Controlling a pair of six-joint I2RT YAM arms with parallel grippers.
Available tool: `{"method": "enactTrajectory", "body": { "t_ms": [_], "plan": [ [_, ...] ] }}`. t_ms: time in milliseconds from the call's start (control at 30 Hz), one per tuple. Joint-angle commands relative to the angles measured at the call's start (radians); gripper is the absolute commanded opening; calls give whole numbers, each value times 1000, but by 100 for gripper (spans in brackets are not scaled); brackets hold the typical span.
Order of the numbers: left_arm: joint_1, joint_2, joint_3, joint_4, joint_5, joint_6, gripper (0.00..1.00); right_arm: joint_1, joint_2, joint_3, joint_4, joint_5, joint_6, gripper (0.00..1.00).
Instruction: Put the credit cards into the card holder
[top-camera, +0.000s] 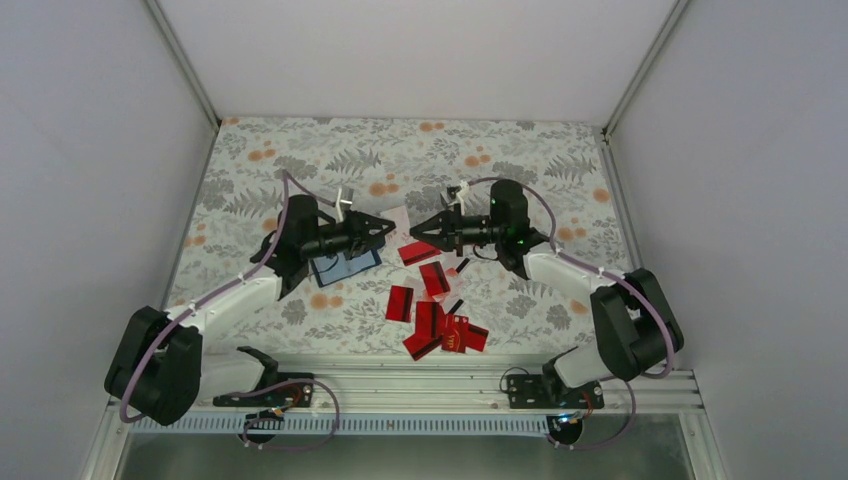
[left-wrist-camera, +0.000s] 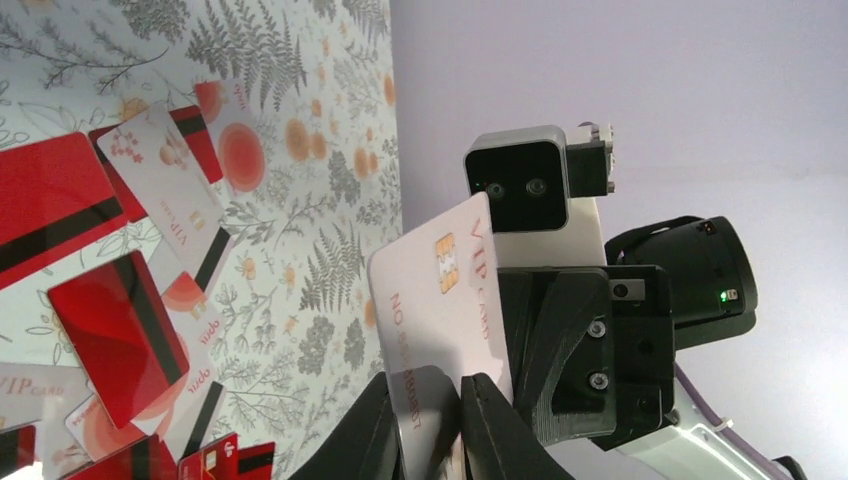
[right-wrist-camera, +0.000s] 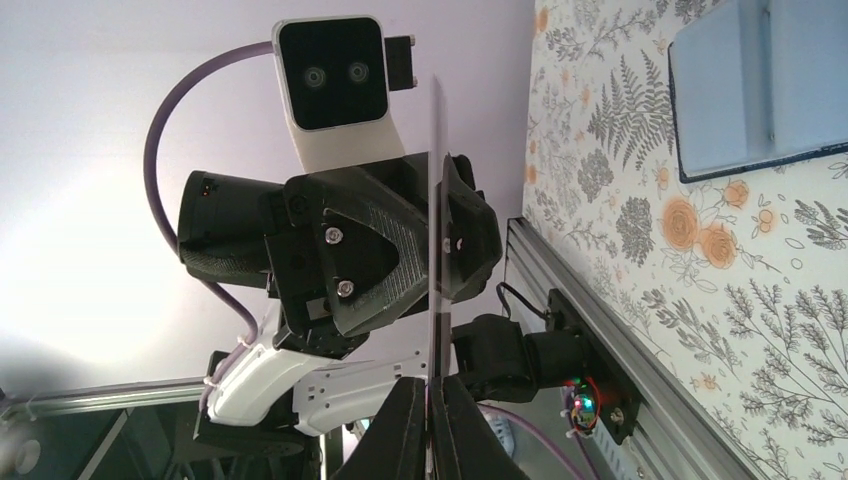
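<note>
L gripper (top-camera: 388, 227) & R gripper (top-camera: 416, 227) both pinched one white card (left-wrist-camera: 440, 290) mid-air over table (top-camera: 300, 150) centre; card holder (top-camera: 345, 265) lay open nearer left edge.

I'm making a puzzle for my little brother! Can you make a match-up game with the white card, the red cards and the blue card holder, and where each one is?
Things:
1. white card
2. red cards
3. card holder

Where:
A. lying open on the table, pale blue inside showing
B. pinched by the left gripper and the right gripper together
C. scattered flat on the table

Pairs: 1-B, 2-C, 3-A
</note>
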Motion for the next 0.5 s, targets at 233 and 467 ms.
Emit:
{"method": "enactTrajectory", "body": {
  "t_ms": [233, 467],
  "plan": [
    [6, -11, 59, -19, -37, 50, 2, -6, -9, 98, -139, -29, -125, 4],
    [10, -82, 124, -364, -146, 217, 2, -4, 102, 425, -815, 95, -646, 43]
  ]
}}
